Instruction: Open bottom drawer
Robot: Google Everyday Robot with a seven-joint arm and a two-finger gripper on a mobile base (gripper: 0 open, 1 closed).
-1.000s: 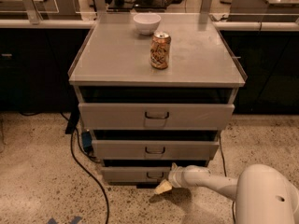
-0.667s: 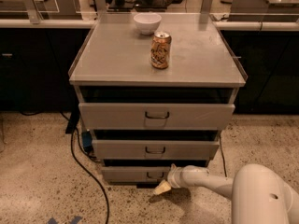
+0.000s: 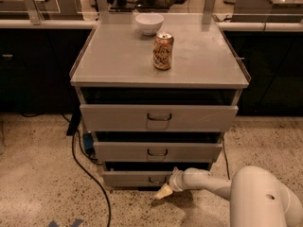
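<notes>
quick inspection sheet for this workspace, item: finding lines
surface: grey cabinet top, flat, holds two things
job's things: bottom drawer, lowest and narrowest front, dark gap above it; how far out, cannot tell
clutter: can upright mid-top; white bowl near the back edge
grippers: gripper low by the floor, just below and right of the drawer's handle; contact unclear
cables: black cable runs over the floor left of the cabinet
surroundings: speckled floor; dark counters behind

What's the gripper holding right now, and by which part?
Cannot be told. The gripper sits at the lower edge of the bottom drawer, just below its pull handle; no grasp on the handle shows.
</notes>
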